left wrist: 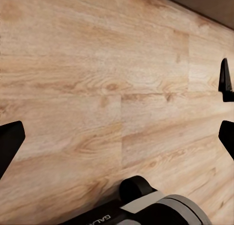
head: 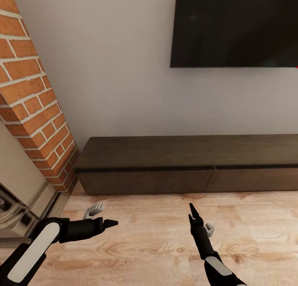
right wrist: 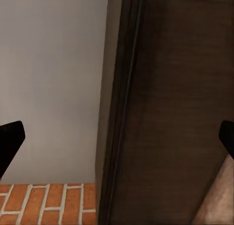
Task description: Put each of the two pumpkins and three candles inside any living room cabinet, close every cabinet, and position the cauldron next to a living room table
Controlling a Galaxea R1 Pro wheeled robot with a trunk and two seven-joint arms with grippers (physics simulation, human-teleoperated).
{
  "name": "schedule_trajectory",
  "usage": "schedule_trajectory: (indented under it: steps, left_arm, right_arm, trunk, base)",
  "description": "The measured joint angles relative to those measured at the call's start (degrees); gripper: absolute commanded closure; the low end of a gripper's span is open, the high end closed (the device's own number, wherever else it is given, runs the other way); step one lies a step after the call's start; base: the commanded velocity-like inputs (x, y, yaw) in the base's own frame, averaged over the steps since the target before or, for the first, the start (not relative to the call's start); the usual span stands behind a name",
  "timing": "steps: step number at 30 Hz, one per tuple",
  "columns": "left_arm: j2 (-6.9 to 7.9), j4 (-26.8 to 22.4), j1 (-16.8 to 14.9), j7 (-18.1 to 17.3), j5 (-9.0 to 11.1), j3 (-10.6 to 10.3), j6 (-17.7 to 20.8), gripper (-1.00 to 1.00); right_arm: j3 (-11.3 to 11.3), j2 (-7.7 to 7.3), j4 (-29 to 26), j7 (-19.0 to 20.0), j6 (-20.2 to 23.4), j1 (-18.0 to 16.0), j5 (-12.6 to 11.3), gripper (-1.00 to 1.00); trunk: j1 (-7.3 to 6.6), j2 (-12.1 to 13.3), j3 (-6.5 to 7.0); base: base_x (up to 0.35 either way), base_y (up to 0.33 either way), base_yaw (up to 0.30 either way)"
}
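Cabinet [head: 186, 166] mid-frame looks shut; left gripper [head: 108, 224] and right gripper [head: 192, 211], both spread wide and empty, risk scraping its handleless fronts.

Cabinet [head: 186, 166] against wall [head: 120, 70], below television [head: 234, 27].

One cabinet [head: 186, 166], one television [head: 234, 27], two tools, both empty.
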Motion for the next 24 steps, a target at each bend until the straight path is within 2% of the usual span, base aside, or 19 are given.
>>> schedule_trajectory:
  steps: [6, 12, 17, 24]
  left_arm:
    - [-0.14, 0.02, 0.0, 0.0, 0.02, 0.03, -0.04, -1.0]
    - [-0.83, 0.04, 0.01, 0.0, 0.01, -2.05, -0.15, -1.0]
    - [-0.88, 0.04, 0.0, -0.05, 0.08, -2.05, -0.22, -1.0]
    - [-0.78, 0.08, 0.0, 0.0, 2.86, -2.18, -0.23, -1.0]
  right_arm:
    - [0.03, 0.0, 0.09, 0.05, -0.05, 0.0, 0.14, -1.0]
    - [0.03, 0.05, 0.1, -0.02, -0.3, 0.0, 0.18, -1.0]
    - [0.03, 0.11, 0.16, -0.19, -0.45, 0.0, 0.2, -1.0]
    - [0.03, 0.14, 0.24, -0.44, -0.64, 0.0, 0.29, -1.0]
  trunk:
    - [1.32, -2.41, -1.08]
    - [2.64, -4.81, -2.15]
    - [2.64, -4.83, -2.16]
    - [2.62, -4.83, -2.16]
  base:
    - [0.0, 0.0, 0.0]
    - [0.0, 0.0, 0.0]
    - [0.0, 0.0, 0.0]
    - [0.135, 0.0, 0.0]
